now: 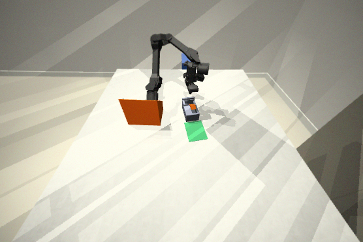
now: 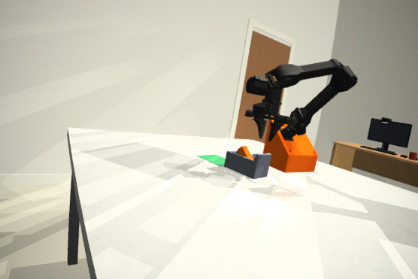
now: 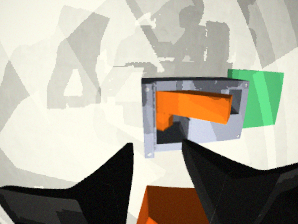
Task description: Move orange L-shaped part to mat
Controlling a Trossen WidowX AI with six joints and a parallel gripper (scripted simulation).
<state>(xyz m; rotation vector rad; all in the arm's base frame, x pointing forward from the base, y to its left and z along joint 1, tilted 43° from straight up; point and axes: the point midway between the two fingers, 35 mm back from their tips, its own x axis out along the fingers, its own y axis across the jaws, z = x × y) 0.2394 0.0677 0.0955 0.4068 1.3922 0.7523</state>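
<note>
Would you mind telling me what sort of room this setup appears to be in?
Probably an office or lab room. A long white table carries the arm. Behind it stands a brown door in a white frame. At the right, a wooden desk holds a computer monitor.

Pale grey walls (image 2: 131,40); brown door in white frame (image 2: 263,85); wooden desk (image 2: 376,162) bearing black monitor (image 2: 389,133); streaked light.

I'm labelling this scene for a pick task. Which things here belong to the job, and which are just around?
Job: orange part, tipped up in the grey tray; green mat; gripper, open above the tray.

Around: orange box, blue block, door, desk, monitor.
</note>
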